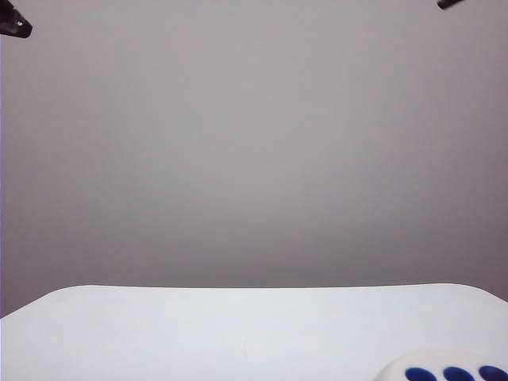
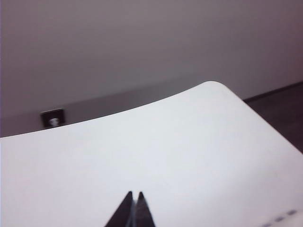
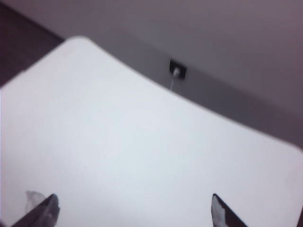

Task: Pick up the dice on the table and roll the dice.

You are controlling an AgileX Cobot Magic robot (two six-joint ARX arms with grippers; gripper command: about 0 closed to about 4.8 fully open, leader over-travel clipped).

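Hovering above the white tabletop (image 3: 142, 142), the right gripper (image 3: 132, 210) has its jaws spread wide and released, with nothing between them; only the two dark fingertips (image 3: 45, 208) show in the right wrist view. The left gripper (image 2: 134, 208) has its jaws clenched together, tips touching, holding nothing, also over bare tabletop. The dice (image 1: 448, 369) sits at the near right edge of the exterior view, resting on the tabletop, three dark blue pips visible on its upper face; most of it is cut off. It looks rigid, smooth and probably light, so it may slip. Gripping two opposite flat faces, away from the rounded corners, seems safest.
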